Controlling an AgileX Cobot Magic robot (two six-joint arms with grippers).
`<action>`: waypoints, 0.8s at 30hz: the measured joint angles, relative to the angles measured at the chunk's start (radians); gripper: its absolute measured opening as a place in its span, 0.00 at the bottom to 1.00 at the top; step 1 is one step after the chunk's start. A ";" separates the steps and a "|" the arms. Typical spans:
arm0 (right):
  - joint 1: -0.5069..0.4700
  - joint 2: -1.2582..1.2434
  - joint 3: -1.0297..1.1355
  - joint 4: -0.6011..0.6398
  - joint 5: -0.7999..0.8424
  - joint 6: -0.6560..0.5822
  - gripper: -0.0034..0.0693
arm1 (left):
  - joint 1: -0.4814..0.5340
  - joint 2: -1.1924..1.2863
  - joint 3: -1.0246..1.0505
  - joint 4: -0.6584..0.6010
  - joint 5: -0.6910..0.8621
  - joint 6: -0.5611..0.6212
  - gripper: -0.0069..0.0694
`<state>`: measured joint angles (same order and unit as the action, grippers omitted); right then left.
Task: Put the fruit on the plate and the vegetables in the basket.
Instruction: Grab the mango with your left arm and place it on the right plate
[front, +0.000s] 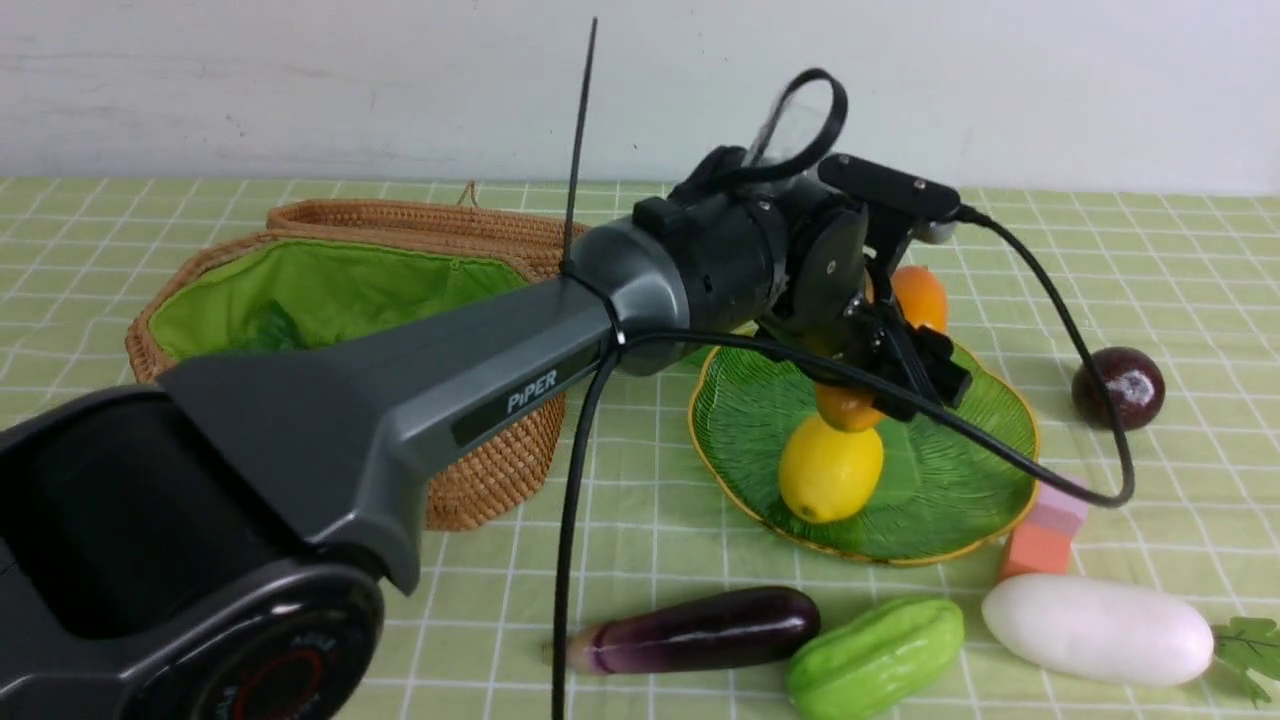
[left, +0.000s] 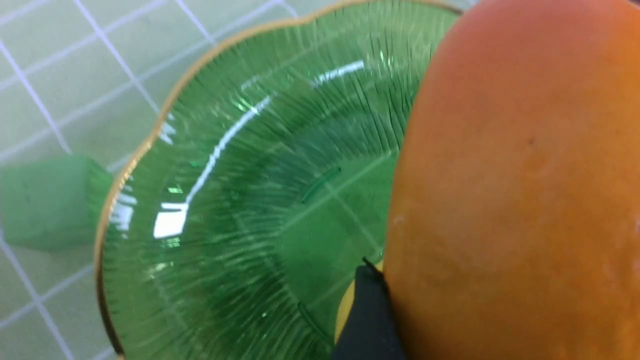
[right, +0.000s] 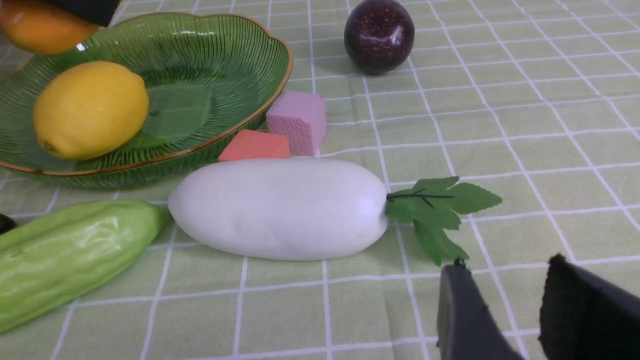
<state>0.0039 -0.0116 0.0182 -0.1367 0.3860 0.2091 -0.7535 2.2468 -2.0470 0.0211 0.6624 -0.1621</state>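
My left gripper (front: 900, 362) is shut on the orange-yellow mango (front: 920, 295), which hangs tilted over the green glass plate (front: 740, 420) with its lower end close above the lemon (front: 830, 470) lying in the plate. In the left wrist view the mango (left: 515, 190) fills the right side against one dark finger (left: 367, 310). The dark purple ball (front: 1118, 388) sits on the cloth right of the plate. Eggplant (front: 710, 628), green gourd (front: 875, 655) and white radish (front: 1098, 628) lie along the front. My right gripper (right: 505, 262) is open and empty, near the radish's leaves (right: 440, 210).
The wicker basket (front: 490, 470) stands left of the plate, lid back, with something dark green in its lining. Pink (right: 297, 120) and orange (right: 255, 147) foam cubes sit between plate and radish. A green cube (left: 50, 200) lies beside the plate's rim.
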 joint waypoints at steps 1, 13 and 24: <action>0.000 0.000 0.000 0.000 0.000 0.000 0.38 | 0.000 0.001 0.000 -0.003 -0.002 -0.013 0.80; 0.000 0.000 0.000 0.000 0.000 0.000 0.38 | -0.001 0.010 -0.002 -0.278 -0.018 -0.041 0.82; 0.000 0.000 0.000 0.000 0.000 0.000 0.38 | -0.001 0.029 -0.002 -0.280 -0.049 -0.025 0.97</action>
<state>0.0039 -0.0116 0.0182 -0.1367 0.3860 0.2091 -0.7545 2.2760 -2.0489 -0.2590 0.6134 -0.1870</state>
